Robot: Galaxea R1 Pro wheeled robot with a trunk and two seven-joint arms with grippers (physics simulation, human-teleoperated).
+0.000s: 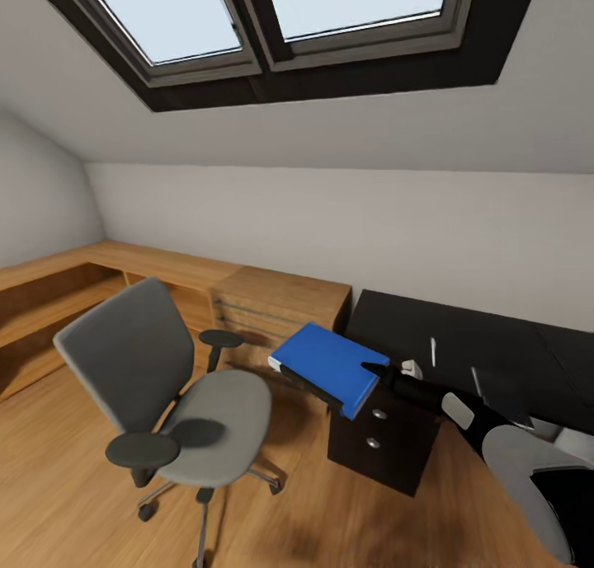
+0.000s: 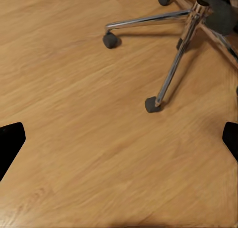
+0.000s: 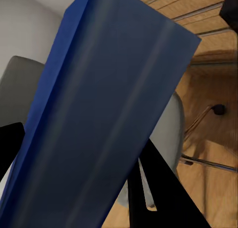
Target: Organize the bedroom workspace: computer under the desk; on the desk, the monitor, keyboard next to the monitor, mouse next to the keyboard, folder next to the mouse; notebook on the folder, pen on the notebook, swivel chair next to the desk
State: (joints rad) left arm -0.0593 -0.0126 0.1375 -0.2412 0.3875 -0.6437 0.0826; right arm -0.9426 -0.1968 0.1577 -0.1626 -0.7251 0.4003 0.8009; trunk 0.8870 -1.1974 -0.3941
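Head view: right tool (image 1: 381, 372) gripping the blue folder (image 1: 330, 365) by one edge, held in the air between the swivel chair (image 1: 169, 403) and the black desk (image 1: 462, 345), long side running roughly left to right, left wrist view: chair's chrome legs (image 2: 171, 74) on wooden floor (image 2: 74, 114), left tool (image 2: 119, 139) fingers wide apart, holding nothing

The grey-seated swivel chair with black armrests (image 1: 177, 403) stands on the wooden floor (image 1: 66, 502), left of the glossy black desk (image 1: 470, 345). The flat bright blue folder (image 1: 330, 366) hangs between them, just off the desk's left end, before the light wooden chest of drawers (image 1: 280, 304).
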